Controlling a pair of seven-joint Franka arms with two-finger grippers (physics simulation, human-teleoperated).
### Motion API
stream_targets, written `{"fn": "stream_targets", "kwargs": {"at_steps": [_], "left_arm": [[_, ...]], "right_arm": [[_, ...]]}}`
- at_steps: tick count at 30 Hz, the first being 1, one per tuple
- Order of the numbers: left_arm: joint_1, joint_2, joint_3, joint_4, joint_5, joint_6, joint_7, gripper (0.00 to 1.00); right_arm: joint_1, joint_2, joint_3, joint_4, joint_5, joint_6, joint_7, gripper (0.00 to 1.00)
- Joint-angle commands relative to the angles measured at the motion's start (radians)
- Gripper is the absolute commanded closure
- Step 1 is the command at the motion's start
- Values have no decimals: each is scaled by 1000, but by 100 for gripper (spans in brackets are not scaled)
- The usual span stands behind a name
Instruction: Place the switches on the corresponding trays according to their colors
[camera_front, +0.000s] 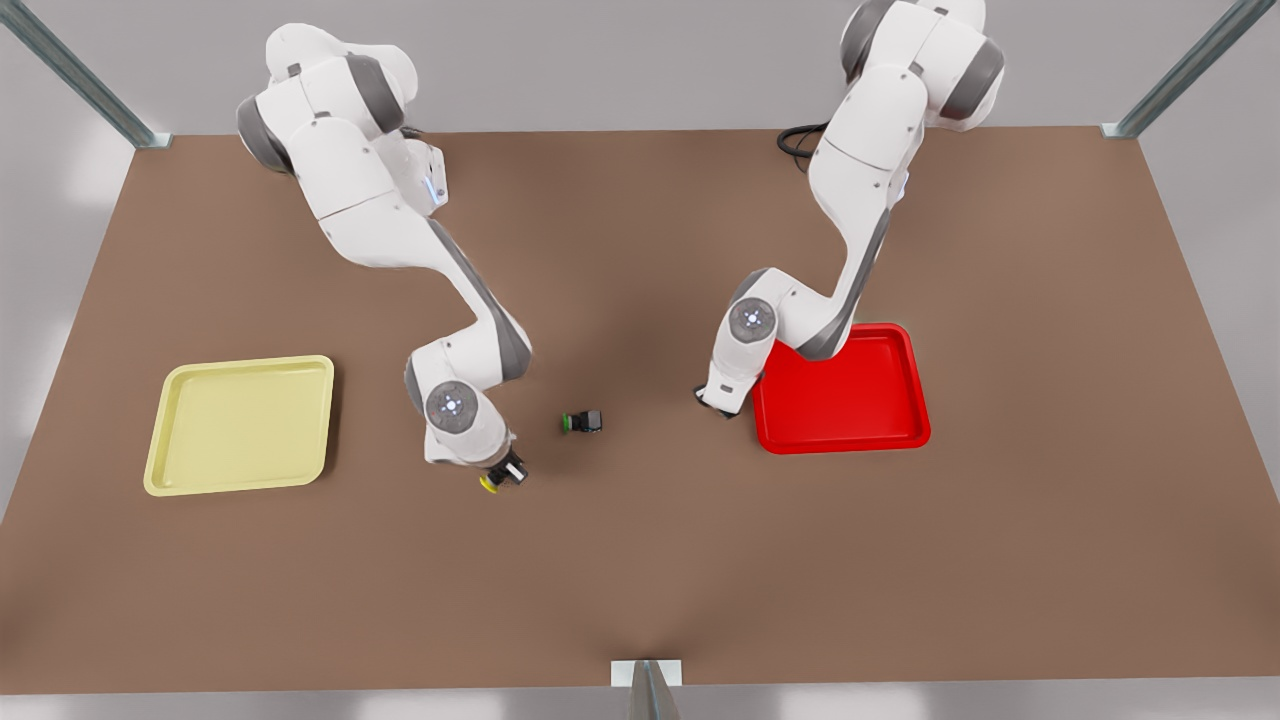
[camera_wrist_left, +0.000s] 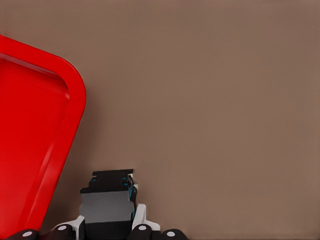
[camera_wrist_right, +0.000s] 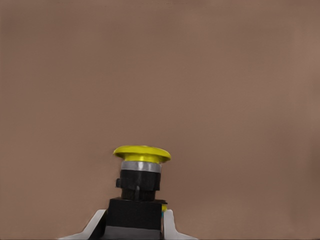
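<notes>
- While both arms are low over the brown worktop (camera_front: 640, 580), each has a switch between its fingers, so neither switch is on a tray yet.
- The right hand (camera_front: 503, 473) sits on the front view's left, well apart from the yellow tray (camera_front: 240, 425) and on that tray's front-view-right side. It is clenched on the yellow switch (camera_wrist_right: 141, 176); the right wrist view shows the dark body pinched between the white fingertips (camera_wrist_right: 96, 225), with the yellow cap pointing away from the wrist.
- In the front view that cap peeks out at the hand's lower edge, so the switch's long axis seems to lie nearly level with the worktop.
- The left hand (camera_front: 722, 405) is just beside the red tray (camera_front: 845, 395), at the rim on the front view's left. It grips a dark boxy switch body (camera_wrist_left: 107, 202) between its fingertips (camera_wrist_left: 141, 220); the cap colour cannot be made out, but it is most likely the red switch.
- The left wrist view puts the red tray's rounded corner right next to the held body, so this arm has the shorter trip: a small sideways carry over the rim.
- The right arm needs a longer carry towards the front view's left to reach the yellow tray.
- A green switch (camera_front: 582, 422) lies on its side between the two hands, untouched.
</notes>
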Motion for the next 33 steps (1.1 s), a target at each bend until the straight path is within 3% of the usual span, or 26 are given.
{"fn": "stream_targets", "kwargs": {"at_steps": [1, 10, 13, 17, 18, 19, 20, 25, 27, 30, 31, 32, 33], "left_arm": [[0, -4, 14, 0, -7, -3, 16, 50], [9, -55, 272, -43, -22, -118, 534, 50], [9, -75, 300, -124, -23, -110, 593, 50], [6, -122, 301, -227, -22, -112, 601, 46], [6, -129, 301, -230, -22, -116, 602, 30], [6, -127, 301, -229, -22, -116, 602, 0], [6, -127, 301, -229, -23, -116, 604, 0], [4, -174, 303, -209, -23, -120, 604, 0], [6, -221, 311, -43, -22, -291, 653, 0], [16, -204, 332, 377, -10, -615, 851, 0], [117, -185, 274, 489, -10, -676, 867, 0], [298, -182, 85, 583, -3, -715, 887, 0], [386, -191, -17, 600, 67, -719, 890, 0]], "right_arm": [[-13, -26, 0, -31, 0, 0, -26, 46], [-289, -306, -23, -382, 1, 0, -566, 46], [-304, -348, -187, -431, 3, -2, -896, 46], [-352, -345, -304, -431, 4, 1, -1184, 46], [-366, -340, -316, -428, 9, 4, -1229, 40], [-367, -339, -317, -426, 11, 4, -1229, 32], [-367, -337, -318, -423, 12, 4, -1229, 12], [-373, -329, -318, -410, 14, 1, -1228, 0], [-359, -357, -316, -313, 15, -124, -1224, 0], [-333, -450, -307, -184, 23, -264, -1221, 0], [-332, -447, -307, -71, 24, -379, -1223, 0], [-332, -451, -304, 18, 24, -466, -1226, 0], [-332, -454, -304, 80, 24, -523, -1226, 0]]}}
